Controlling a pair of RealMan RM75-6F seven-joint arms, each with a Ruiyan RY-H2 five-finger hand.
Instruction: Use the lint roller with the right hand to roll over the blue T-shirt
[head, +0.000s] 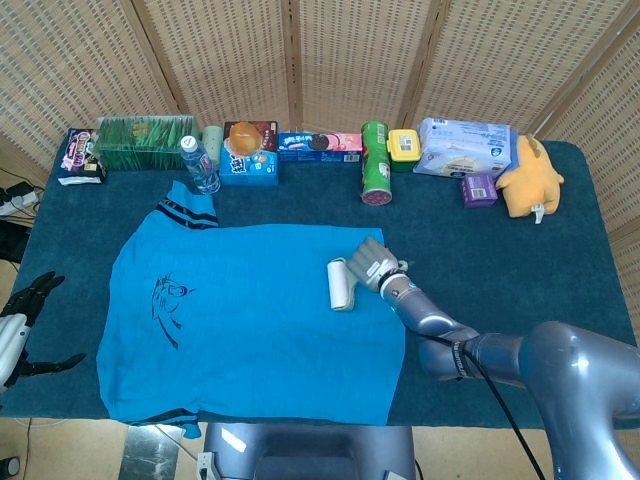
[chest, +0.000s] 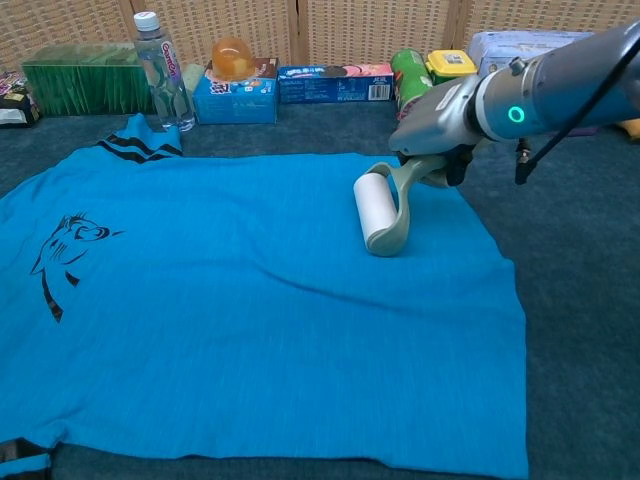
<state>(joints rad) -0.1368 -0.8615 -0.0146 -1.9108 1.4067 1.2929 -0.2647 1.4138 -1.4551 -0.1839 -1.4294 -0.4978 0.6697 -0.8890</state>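
The blue T-shirt lies flat on the dark blue table, with a black print near its left side. My right hand grips the handle of the lint roller. The white roll rests on the shirt's right part, well inside its right edge. My left hand hangs off the table's left edge with its fingers apart and nothing in it; the chest view does not show it.
Along the back edge stand a green box, a water bottle, snack boxes, a green can, a wipes pack and a yellow plush toy. Bare tablecloth lies right of the shirt.
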